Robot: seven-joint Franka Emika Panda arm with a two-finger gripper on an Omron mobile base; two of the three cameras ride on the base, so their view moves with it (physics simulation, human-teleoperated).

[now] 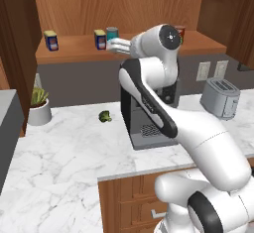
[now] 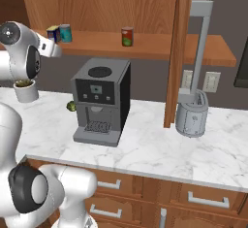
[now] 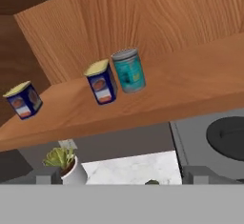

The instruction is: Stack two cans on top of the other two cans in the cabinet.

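Wide-open empty hand (image 3: 116, 178), blue can (image 3: 101, 82) and teal can (image 3: 128, 70) upright beside each other on cabinet shelf (image 3: 181, 89)

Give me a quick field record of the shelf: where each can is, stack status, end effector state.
shelf: open wooden cabinet above the counter
blue can, far left: standing alone, upright
blue can, middle: upright, close beside the teal can
red can: upright, alone further right on the shelf
stacked: none, all four stand on the shelf board
end effector: open, holding nothing, in front of the shelf near the blue and teal pair
below: coffee machine, potted plant
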